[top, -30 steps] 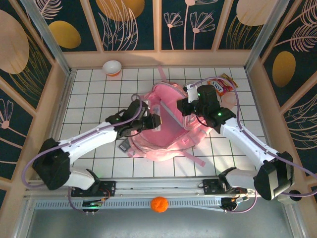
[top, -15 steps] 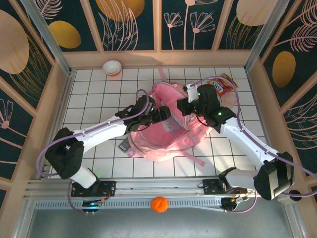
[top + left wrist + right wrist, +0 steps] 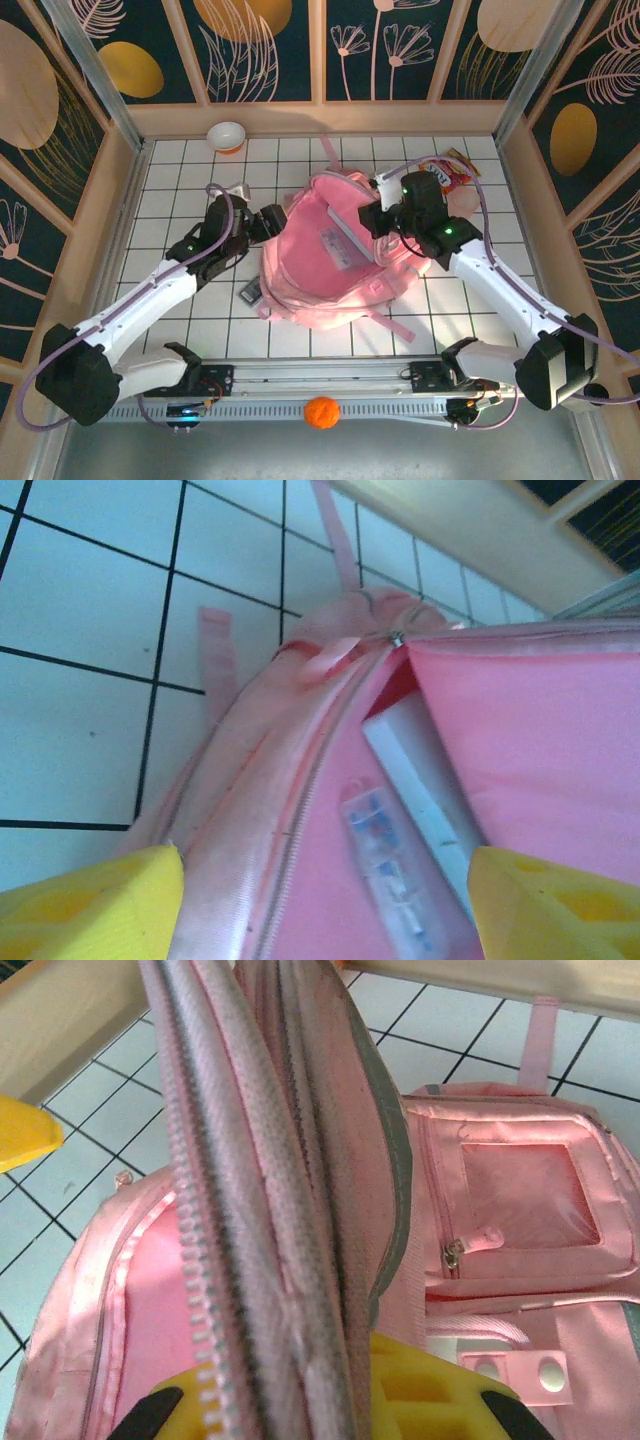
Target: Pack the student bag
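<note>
Pink student bag [image 3: 330, 262] is lying in the middle of the white-tiled bench [image 3: 170, 190], with its main compartment gaping wide and its zip fully undone.

The right gripper [image 3: 374, 216] is pinching the raised zip edge of the bag's opening. In the right wrist view, the folded pink fabric is running straight down between its yellow fingers [image 3: 420, 1390], so it is clamped on the bag and propping the mouth open. The left gripper [image 3: 262, 222] is hovering just beside the bag's left rim. Its yellow fingers [image 3: 90, 905] are standing wide apart and carrying nothing.

Packing is looking partly done. Inside the compartment a clear pouch [image 3: 385, 865] with small coloured things is lying next to a flat white item [image 3: 415, 775].

Other things are sitting outside the bag:
- a small dark object [image 3: 250, 292] is touching the bag's near-left side;
- a bright snack packet [image 3: 450, 172] is lying by the far-right corner;
- a white bowl [image 3: 227, 134] is sitting by the far wall;
- an orange ball [image 3: 320, 411] is resting on the front rail.

Which of these belong in the bag I cannot tell. By my judgement, any remaining items are waiting to go in, and zipping the compartment shut is not yet done.
</note>
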### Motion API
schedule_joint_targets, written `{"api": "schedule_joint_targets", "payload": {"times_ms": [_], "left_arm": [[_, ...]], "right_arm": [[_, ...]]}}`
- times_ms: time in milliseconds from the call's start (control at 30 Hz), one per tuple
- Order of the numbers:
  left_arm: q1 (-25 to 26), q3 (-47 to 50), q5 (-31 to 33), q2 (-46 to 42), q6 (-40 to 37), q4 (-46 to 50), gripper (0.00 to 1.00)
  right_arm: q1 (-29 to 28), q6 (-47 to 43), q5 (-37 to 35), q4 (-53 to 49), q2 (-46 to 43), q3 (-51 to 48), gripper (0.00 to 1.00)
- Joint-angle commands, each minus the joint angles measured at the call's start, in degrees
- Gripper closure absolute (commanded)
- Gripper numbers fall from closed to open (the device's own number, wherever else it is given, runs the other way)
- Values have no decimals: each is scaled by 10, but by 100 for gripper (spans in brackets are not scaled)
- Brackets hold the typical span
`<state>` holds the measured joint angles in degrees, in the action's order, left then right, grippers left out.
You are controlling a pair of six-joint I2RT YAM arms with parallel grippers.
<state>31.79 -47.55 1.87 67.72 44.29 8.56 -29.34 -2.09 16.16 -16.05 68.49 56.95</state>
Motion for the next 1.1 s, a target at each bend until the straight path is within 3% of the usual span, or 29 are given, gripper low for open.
{"api": "schedule_joint_targets", "payload": {"times_ms": [0, 100, 133, 200, 333, 433, 567, 700, 800, 833, 900, 967, 1067], "left_arm": [[2, 14, -34, 45, -58, -7, 23], [2, 30, -44, 80, -61, -22, 24], [2, 37, -43, 85, -61, -30, 28], [2, 52, -40, 90, -55, -47, 47], [3, 90, -54, 57, -36, -89, 59], [6, 144, -92, 32, 7, -156, 73], [62, 178, -114, 33, 47, -238, 87], [136, 163, -128, 62, 57, -288, 88], [161, 143, -112, 71, 48, -271, 86], [163, 141, -107, 69, 52, -264, 82], [163, 141, -81, 51, 63, -246, 67], [161, 151, -48, 22, 71, -230, 52], [161, 165, 13, -37, 78, -190, 43]], "right_arm": [[1, -55, 40, -8, -17, 36, 100], [1, -104, 59, -31, -4, 52, 100], [1, -127, 67, -43, 1, 59, 100], [1, -187, 70, -69, 11, 74, 100], [11, -313, 84, -89, 29, 94, 100], [12, -410, 98, -122, 61, 134, 100], [38, -512, 137, -138, 102, 174, 100], [72, -597, 167, -99, 122, 169, 100], [93, -634, 150, -94, 136, 164, 95], [99, -640, 144, -109, 139, 166, 90], [105, -621, 139, -143, 134, 173, 58], [109, -549, 139, -147, 109, 160, 48], [107, -380, 135, -121, 52, 125, 37]]}}
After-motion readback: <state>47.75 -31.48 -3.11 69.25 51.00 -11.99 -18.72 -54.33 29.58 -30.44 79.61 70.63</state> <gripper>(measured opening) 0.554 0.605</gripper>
